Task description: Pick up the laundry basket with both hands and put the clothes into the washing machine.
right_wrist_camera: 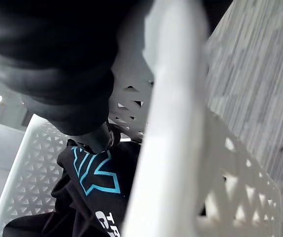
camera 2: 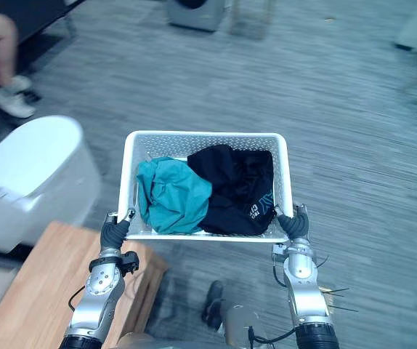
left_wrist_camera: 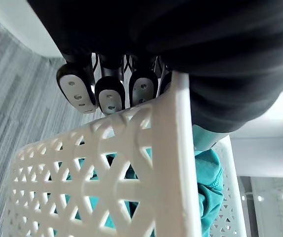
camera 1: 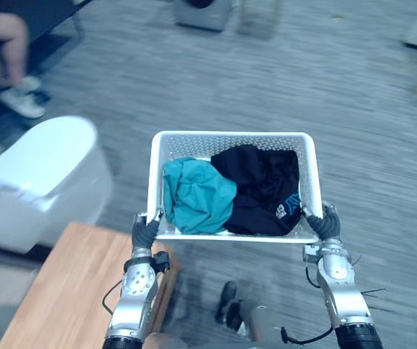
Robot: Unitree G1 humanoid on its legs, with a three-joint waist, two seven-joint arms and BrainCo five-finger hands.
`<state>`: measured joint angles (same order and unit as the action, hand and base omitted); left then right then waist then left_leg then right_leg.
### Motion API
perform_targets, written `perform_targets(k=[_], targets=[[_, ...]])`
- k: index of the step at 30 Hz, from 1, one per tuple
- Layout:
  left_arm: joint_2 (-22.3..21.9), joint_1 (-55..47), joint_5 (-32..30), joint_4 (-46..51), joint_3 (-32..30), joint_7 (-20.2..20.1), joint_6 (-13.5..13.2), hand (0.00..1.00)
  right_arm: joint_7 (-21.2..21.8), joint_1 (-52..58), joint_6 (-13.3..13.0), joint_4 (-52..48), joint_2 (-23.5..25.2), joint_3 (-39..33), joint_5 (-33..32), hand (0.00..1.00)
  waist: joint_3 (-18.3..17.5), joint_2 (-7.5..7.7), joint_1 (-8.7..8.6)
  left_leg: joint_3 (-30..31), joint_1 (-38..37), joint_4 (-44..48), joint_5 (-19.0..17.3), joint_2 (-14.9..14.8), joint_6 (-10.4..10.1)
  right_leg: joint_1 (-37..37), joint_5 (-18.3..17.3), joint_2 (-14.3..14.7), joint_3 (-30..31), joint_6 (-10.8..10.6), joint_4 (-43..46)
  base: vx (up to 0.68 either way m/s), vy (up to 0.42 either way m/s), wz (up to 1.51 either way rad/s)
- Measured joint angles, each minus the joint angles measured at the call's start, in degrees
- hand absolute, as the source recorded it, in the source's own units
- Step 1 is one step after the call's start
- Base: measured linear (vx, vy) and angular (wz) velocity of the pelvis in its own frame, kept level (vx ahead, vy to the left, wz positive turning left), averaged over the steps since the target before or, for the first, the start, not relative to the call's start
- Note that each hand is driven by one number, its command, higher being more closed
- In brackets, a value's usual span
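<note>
The pick-up looks done: left hand and right hand clamp the near corners of the laundry basket, held over the floor with the clothes inside, the washing machine far ahead, so loading remains

We see a grey machine cut off at the top; a person's leg, blurred, is cut off too. The clothes hide the floor of the laundry basket.
</note>
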<state>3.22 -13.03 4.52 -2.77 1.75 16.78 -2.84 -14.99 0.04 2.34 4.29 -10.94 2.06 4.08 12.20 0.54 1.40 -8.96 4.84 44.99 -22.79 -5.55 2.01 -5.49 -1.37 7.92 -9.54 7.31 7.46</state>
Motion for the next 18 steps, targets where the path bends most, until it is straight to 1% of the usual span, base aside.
perform_targets(k=[1, 2, 3, 4, 5, 6, 7, 8, 9, 10, 11, 12, 13, 14, 15, 16, 17, 18], targets=[[-0.09, -0.5, -0.02, 0.02, 0.15, -0.02, 0.0, 1.0, 0.12, 0.01, 0.11, 0.0, -0.48, 0.21, 0.03, 1.0, 0.02, -0.12, 0.67, 2.83, 3.66, -3.25, 0.26, 3.02, -0.47, 1.65, 0.02, 0.01, 1.95, -0.13, -2.63, 0.08, 0.007, -1.42], [-0.19, -0.45, -0.03, 0.05, 0.23, -0.03, 0.01, 1.0, 0.12, 0.02, 0.25, 0.0, -0.69, 0.2, 0.03, 1.0, -0.01, -0.22, 1.06, 4.08, 5.58, -5.39, 0.65, 4.17, -1.11, 2.49, -0.02, -0.01, 2.66, -0.76, -4.43, 0.08, 0.021, -1.26], [-0.96, -0.38, -0.03, -0.03, 0.2, -0.03, -0.01, 1.0, 0.13, 0.11, 0.29, 0.03, -1.15, 0.17, 0.03, 1.0, -0.27, -1.69, 1.35, 6.32, 9.14, -12.34, 2.44, 3.54, -3.8, 3.74, -1.09, 0.72, 3.35, -3.18, -6.08, 0.19, 0.019, -1.31], [-2.1, -0.36, -0.02, 0.82, 0.11, -0.02, -0.24, 1.0, 0.18, -0.08, 0.14, -0.33, -2.54, 0.24, 0.01, 1.0, 0.62, -3.74, 2.7, 6.04, 11.49, -16.7, 5.96, 1.79, -6.97, 0.68, -3.15, 0.73, 4.56, 2.38, 7.73, 0.24, 0.009, -1.13], [-1.95, -0.22, -0.14, 0.26, 0.22, -0.22, -0.4, 1.0, 0.16, 0.34, 0.16, -0.08, -2.7, -0.08, -0.03, 1.0, 1.03, -4.32, 2.5, 5.46, 12.38, -15.71, 8.53, 1.25, -7.32, 2.02, -7.04, 0.58, 5.35, -0.4, 7.46, 0.3, 0.019, -0.77], [-2.85, 0.14, -0.13, -1.51, 0.52, -0.43, 0.42, 1.0, -0.02, 1.37, 0.57, 1.26, -2.64, -1.15, -0.1, 1.0, 0.68, -5.39, 2.44, 5.56, 12.3, -16.94, 12.27, 0.55, -6.49, 4.05, -7.75, 0.76, 4.73, -0.54, 6.06, 0.22, 0.026, -0.19], [-3.01, 0.18, -0.14, -1.48, 0.5, -0.41, 0.65, 1.0, 0.08, 1.54, 0.79, 1.3, -2.69, -1.08, -0.09, 1.0, 0.39, -5.43, 2.33, 5.16, 12.32, -18.13, 13.17, 0.78, -6.37, 4.44, -7.84, 0.2, 4.68, -0.69, 5.03, 0.27, 0.063, -0.06], [-3.29, 0.95, -0.21, -1.37, 0.42, -0.51, 0.9, 1.0, 0.02, 1.62, 0.79, 1.31, -2.92, -1.22, -0.14, 1.0, 0.14, -5.73, 2.24, 2.43, 13.54, -19.61, 13.33, 0.53, -6.39, 4.31, -8.33, -0.37, 4.62, -1.71, 3.58, 0.22, 0.053, 0.04], [-3.64, 0.91, -0.37, -0.96, 0.41, -0.54, 0.93, 1.0, 0.0, 1.64, 0.79, 1.3, -2.91, -1.37, -0.17, 1.0, 0.17, -5.61, 2.4, 0.37, 14.34, -20.26, 13.32, 0.37, -6.28, 4.26, -8.59, -0.67, 4.57, -2.15, 3.05, 0.28, 0.08, 0.11], [-4.11, 0.54, -0.6, -0.9, 0.45, -0.58, 1.09, 1.0, 0.08, 1.66, 0.8, 1.3, -2.69, -1.39, -0.15, 1.0, 0.19, -5.24, 2.56, -0.9, 14.63, -19.89, 13.07, 0.33, -5.73, 4.39, -9.78, -1.19, 4.54, -2.88, 3.68, 0.31, 0.087, 0.15], [-4.18, -0.22, -0.61, -0.9, 0.31, -0.53, 1.53, 1.0, 0.41, 2.08, 0.82, 1.3, -1.84, -1.6, 0.02, 1.0, -0.14, -3.97, 2.66, -2.87, 14.23, -18.88, 11.84, 1.32, -3.58, 4.48, -12.45, -2.76, 4.06, -4.77, 6.09, 0.36, 0.096, 0.31], [-3.97, -0.76, -0.62, -0.9, 0.45, -0.63, 1.7, 1.0, 0.56, 3.06, 0.82, 1.32, -0.98, -2.02, 0.13, 1.0, -0.35, -2.44, 2.66, -4.05, 12.92, -19.31, 10.97, 3.42, -1.86, 4.7, -15.36, -4.99, 3.17, -8.03, 9.17, 0.46, 0.1, 0.41], [-3.99, -1.21, -0.73, -0.94, 0.61, -1.0, 1.74, 1.0, 0.74, 4.14, 0.8, 1.28, -0.63, -2.36, 0.57, 1.0, -0.49, -1.84, 2.7, -4.47, 9.86, -21.78, 10.8, 4.74, -1.38, 3.17, -16.52, -6.3, 3.16, -9.93, 16.44, 0.51, 0.119, 0.38], [-3.77, -1.79, -0.75, -1.17, 0.64, -1.52, 1.86, 1.0, 1.33, 4.41, 0.8, 2.19, 0.15, -2.64, 1.11, 1.0, -0.34, -1.12, 2.59, -5.42, 6.48, -23.24, 14.14, 5.71, 4.53, -0.79, -17.2, -8.35, 3.14, -12.33, 31.11, 0.63, 0.123, 0.32], [-2.74, -2.06, -0.75, -1.41, 0.8, -1.78, 2.61, 1.0, 1.65, 4.83, 0.8, 3.29, 1.07, -3.04, 1.34, 1.0, -0.58, -0.24, 2.45, -4.99, 3.94, -23.4, 12.56, 6.9, 5.32, -3.89, -14.51, -10.61, 2.34, -14.14, 41.45, 0.63, 0.094, 0.38], [-2.08, -2.09, -0.83, -1.41, 1.31, -1.76, 3.08, 1.0, 1.71, 5.64, 0.81, 4.42, 1.73, -3.26, 1.66, 1.0, -0.52, -0.05, 2.1, -3.63, 0.1, -24.13, 10.7, 8.05, 5.69, -7.16, -14.63, -13.94, 0.75, -10.77, 51.91, 0.54, 0.042, 0.41], [-1.94, -2.11, -0.88, -1.38, 1.56, -1.74, 3.1, 1.0, 1.72, 5.95, 0.81, 4.79, 1.79, -3.29, 1.66, 1.0, -0.48, -0.29, 1.74, -3.01, -1.69, -24.72, 9.96, 8.21, 5.85, -8.2, -15.18, -15.19, 0.0, -9.09, 54.45, 0.55, 0.025, 0.52], [-1.57, -2.18, -0.88, -1.22, 1.65, -1.69, 3.1, 1.0, 1.74, 5.99, 0.81, 5.16, 2.06, -3.28, 1.65, 1.0, -0.44, -0.96, 0.62, -1.39, -4.9, -26.28, 9.11, 8.12, 5.66, -10.28, -15.8, -17.14, -1.49, -7.7, 54.84, 0.67, -0.008, 0.58]])
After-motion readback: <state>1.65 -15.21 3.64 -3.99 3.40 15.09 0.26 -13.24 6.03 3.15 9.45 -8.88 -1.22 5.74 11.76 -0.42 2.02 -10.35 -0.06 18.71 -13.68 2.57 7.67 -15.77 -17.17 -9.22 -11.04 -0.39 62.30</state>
